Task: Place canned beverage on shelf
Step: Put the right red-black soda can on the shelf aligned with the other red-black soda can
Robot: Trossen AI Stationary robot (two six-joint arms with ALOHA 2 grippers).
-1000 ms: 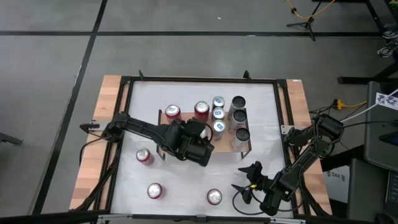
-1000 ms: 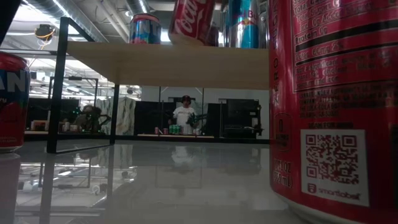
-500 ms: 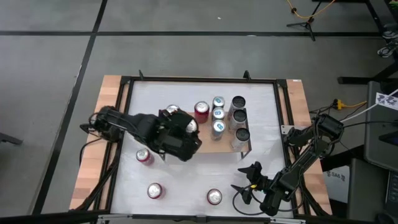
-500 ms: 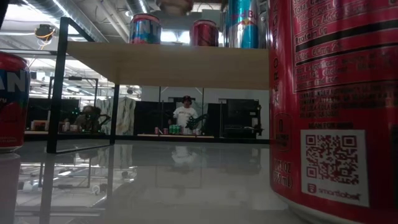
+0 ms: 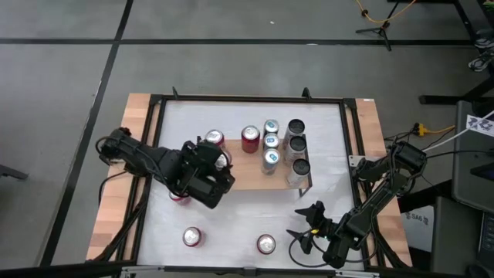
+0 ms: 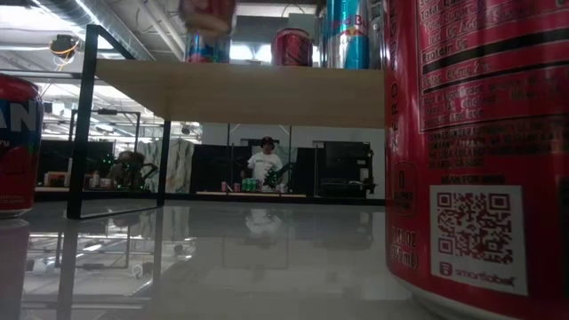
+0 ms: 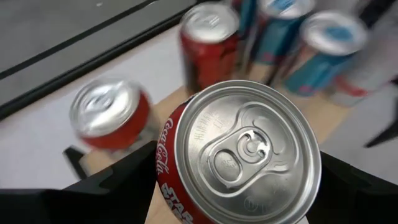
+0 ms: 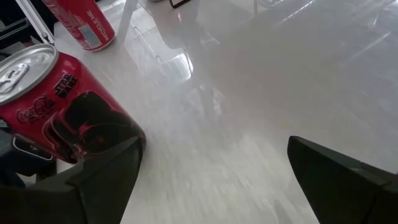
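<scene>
Red Coca-Cola can (image 7: 239,155) sits pinched in the left hand (image 5: 207,171) above the shelf (image 5: 255,174); right hand (image 5: 309,224) spread, idle.

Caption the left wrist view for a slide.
Left gripper holding a red Coca-Cola can above the shelf, beside cans already standing there.

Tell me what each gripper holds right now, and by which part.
The left gripper holds a red cola can by its sides, upright. The right gripper is open and holds nothing.
</scene>
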